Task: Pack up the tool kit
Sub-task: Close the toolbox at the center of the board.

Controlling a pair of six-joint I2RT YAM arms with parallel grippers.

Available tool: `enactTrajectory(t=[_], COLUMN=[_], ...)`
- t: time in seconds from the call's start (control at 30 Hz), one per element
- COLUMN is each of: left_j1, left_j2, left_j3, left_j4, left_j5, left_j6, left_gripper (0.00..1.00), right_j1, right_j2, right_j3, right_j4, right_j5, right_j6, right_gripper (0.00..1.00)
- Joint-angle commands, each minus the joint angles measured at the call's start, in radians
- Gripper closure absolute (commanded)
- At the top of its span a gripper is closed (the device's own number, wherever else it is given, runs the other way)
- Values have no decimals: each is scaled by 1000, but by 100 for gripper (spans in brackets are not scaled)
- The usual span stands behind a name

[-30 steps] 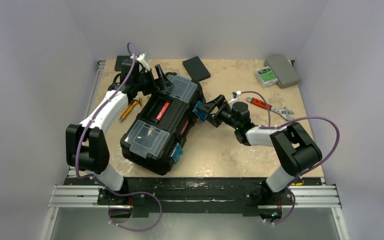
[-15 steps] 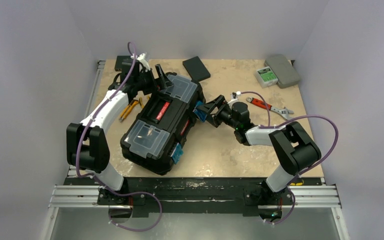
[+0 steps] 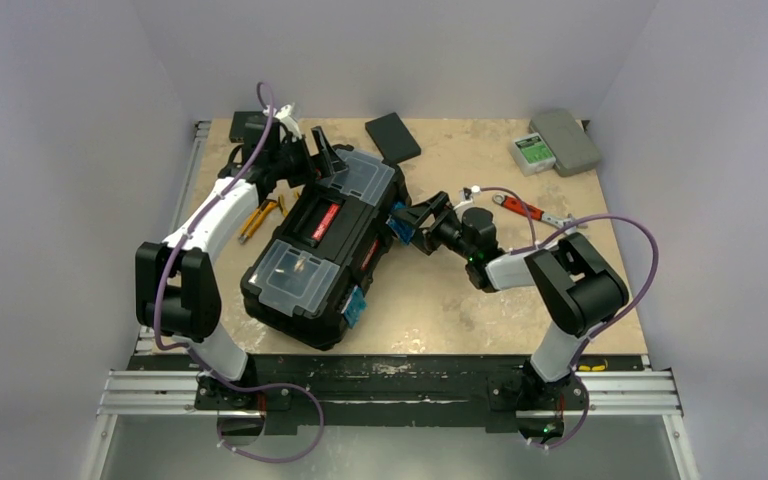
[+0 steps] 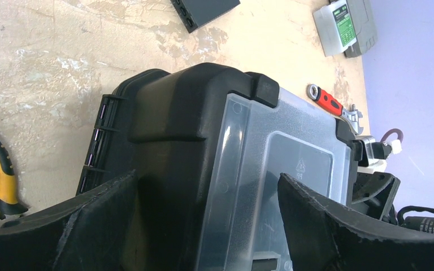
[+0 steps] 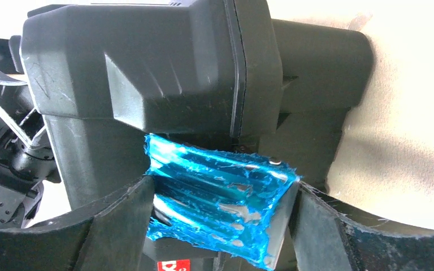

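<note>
Little had moved in the last second: only the right arm's elbow swung inward. Toolbox (image 3: 322,245) sat shut mid-table. Right gripper (image 5: 220,226) straddled the blue latch (image 5: 217,212), fingers spread, not yet pinching. Left gripper (image 4: 203,237) stayed wide astride the far corner. Unlatching seemingly pended.

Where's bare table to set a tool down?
Free: near edge right of the toolbox; far strip between the black device and grey case. Crowded: left of the toolbox, where pliers lie beside the left arm.
</note>
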Motion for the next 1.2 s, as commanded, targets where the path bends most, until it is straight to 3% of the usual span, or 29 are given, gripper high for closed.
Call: enactTrajectory(t=[0.0,0.17,1.0,1.1,1.17], left_j1=[-19,-19,-19,-19,-19], left_j2=[55,54,49,50,54], left_j3=[-17,-17,-17,-17,-15], left_j4=[-124,-125,-132,-133,-133], left_j5=[35,35,33,32,32], left_j6=[38,37,43,46,46], left_gripper=[13,13,13,13,13], right_j1=[4,3,-72,-85,-87], right_j2=[32,10,-150,-184,-214], right_j3=[-20,-21,-61,-52,-16], right_j4=[27,14,-167,-255,-424], right_j5=[12,16,18,31,85], right_j6=[5,0,-101,-128,-185], right_gripper=[16,2,1,1,1])
